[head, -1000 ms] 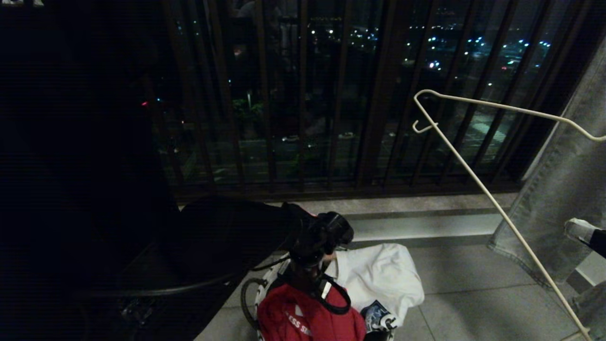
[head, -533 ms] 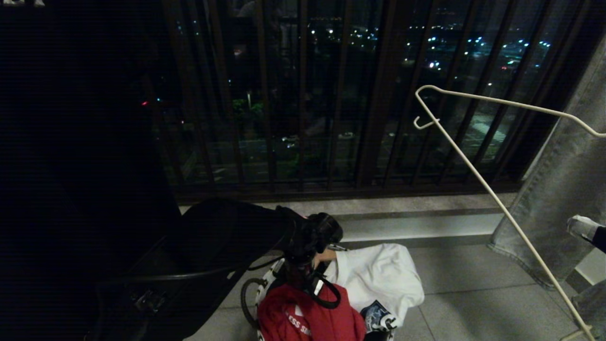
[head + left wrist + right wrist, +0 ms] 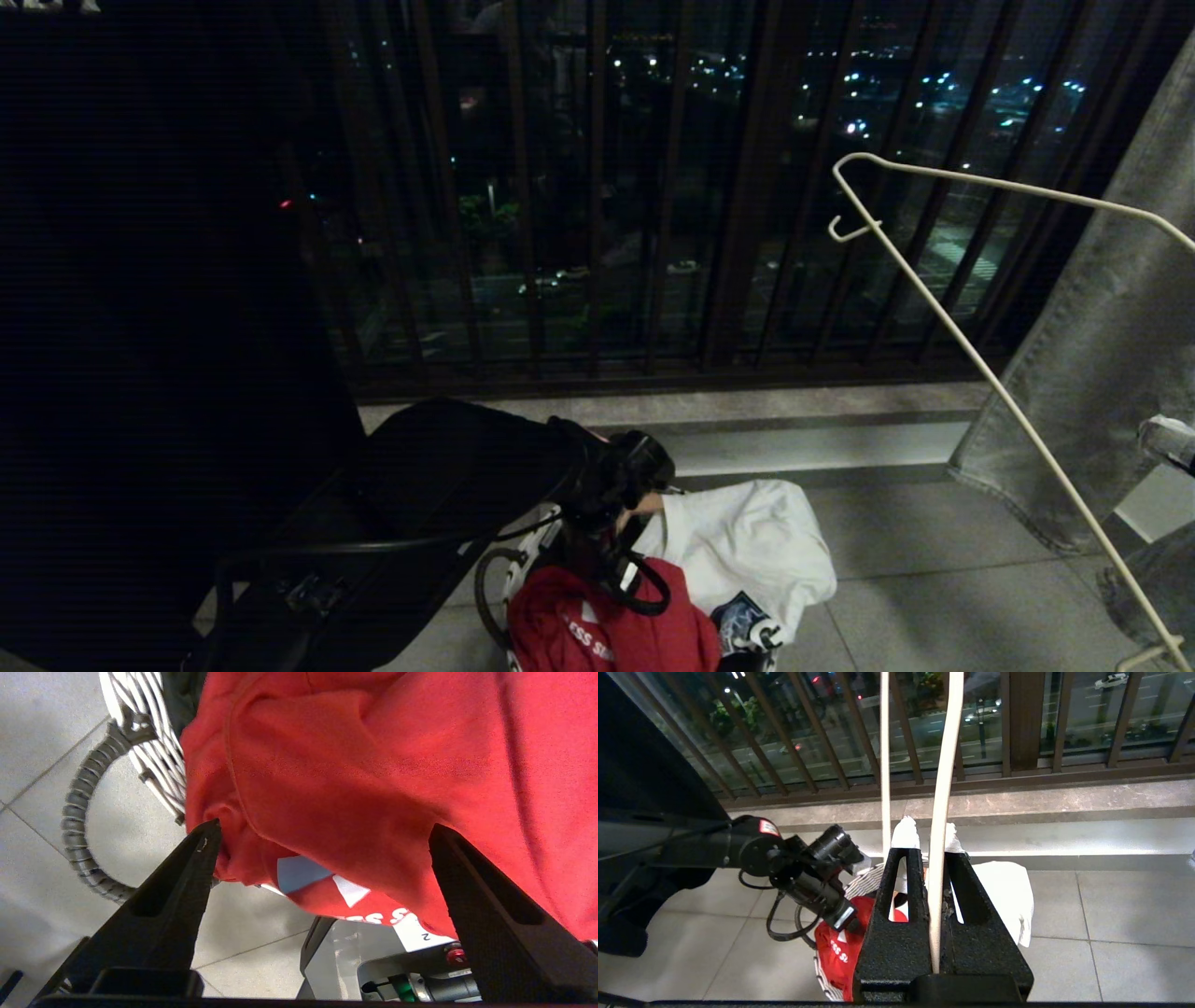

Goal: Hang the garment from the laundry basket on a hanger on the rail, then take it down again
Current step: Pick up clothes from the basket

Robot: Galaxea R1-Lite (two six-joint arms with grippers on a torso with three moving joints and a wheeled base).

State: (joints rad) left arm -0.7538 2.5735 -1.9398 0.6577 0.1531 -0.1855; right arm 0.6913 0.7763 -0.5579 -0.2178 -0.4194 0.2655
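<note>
Two shirts fill the basket (image 3: 523, 551) — the red garment (image 3: 611, 630) heaped at its near rim, directly beneath my left gripper (image 3: 322, 833), jaws spread wide astride a fold. My right gripper (image 3: 930, 845) — farther off — pinches the hanger (image 3: 980, 373).

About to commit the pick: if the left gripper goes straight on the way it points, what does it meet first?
Most likely the red T-shirt: the left gripper points at its bunched cloth with jaws wide open, one fingertip already at a fold. The laundry basket rim lies off to the side. Depth is uncertain.
</note>
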